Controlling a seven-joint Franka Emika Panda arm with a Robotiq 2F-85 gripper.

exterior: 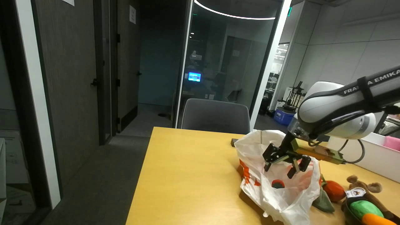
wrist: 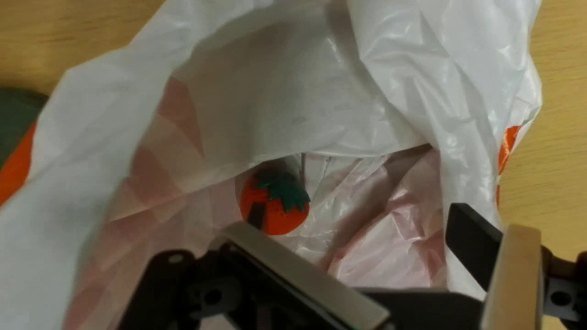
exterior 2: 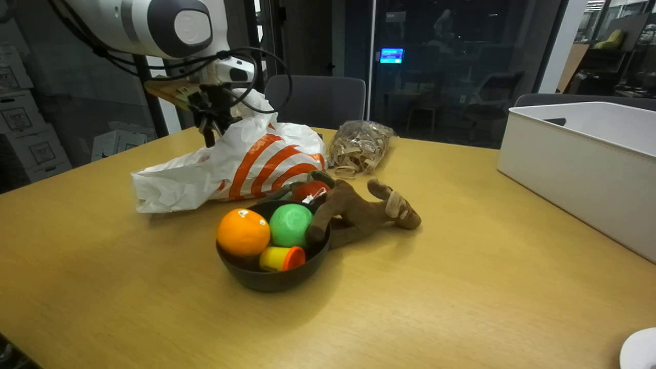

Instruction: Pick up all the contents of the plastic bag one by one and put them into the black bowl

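Note:
The white plastic bag (exterior: 250,147) with orange stripes (exterior 2: 256,159) lies with its mouth open. Down inside it rests a red, tomato-like item with green leaves (wrist: 286,220), partly visible in an exterior view as a red-and-green item (exterior: 277,183). Over the bag mouth hangs my gripper (exterior: 281,169), jaws wide apart and nothing between them. In the wrist view the left fingertip of the gripper (wrist: 360,215) overlaps the red item's edge. The black bowl (exterior 2: 271,280) holds an orange ball (exterior 2: 243,233), a green ball (exterior 2: 290,225) and a yellow-and-red piece (exterior 2: 283,259).
Touching the bowl, a brown plush animal (exterior 2: 361,210) puts a leg over its rim. Between bag and bowl lie a red item (exterior: 334,191) and a dark green piece (exterior: 324,201). A clear bag of tan pieces (exterior 2: 360,148) and a white bin (exterior 2: 574,159) stand farther off.

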